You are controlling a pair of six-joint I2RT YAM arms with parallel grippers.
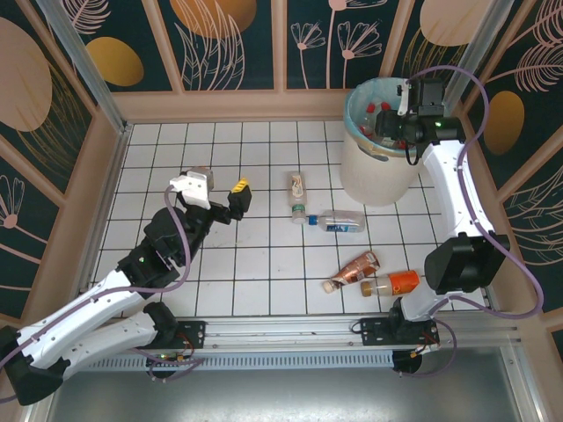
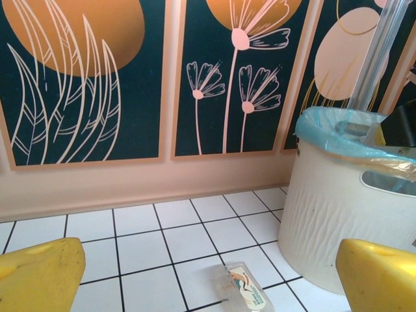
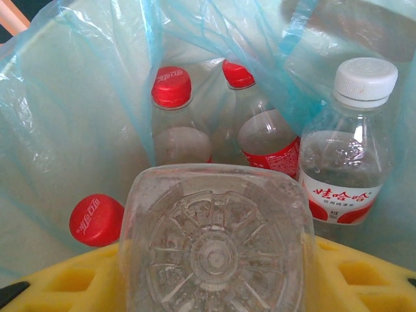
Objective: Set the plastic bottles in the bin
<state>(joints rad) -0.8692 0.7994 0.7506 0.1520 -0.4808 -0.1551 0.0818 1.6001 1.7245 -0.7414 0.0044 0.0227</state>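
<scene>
Gripping clear bottle (image 3: 214, 240) over bin (image 1: 378, 171), right jaws; left jaws released; four bottles (image 1: 341, 223) litter tiles (image 1: 176, 149).

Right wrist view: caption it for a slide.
A clear plastic bottle, base-on, gripped in yellow jaws over red-capped bottles and a white-capped bottle inside the blue-green bin liner.

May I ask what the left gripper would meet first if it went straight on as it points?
Most likely the patterned wall panel ahead of the left gripper; it would pass above the clear bottle lying on the tiles.
</scene>
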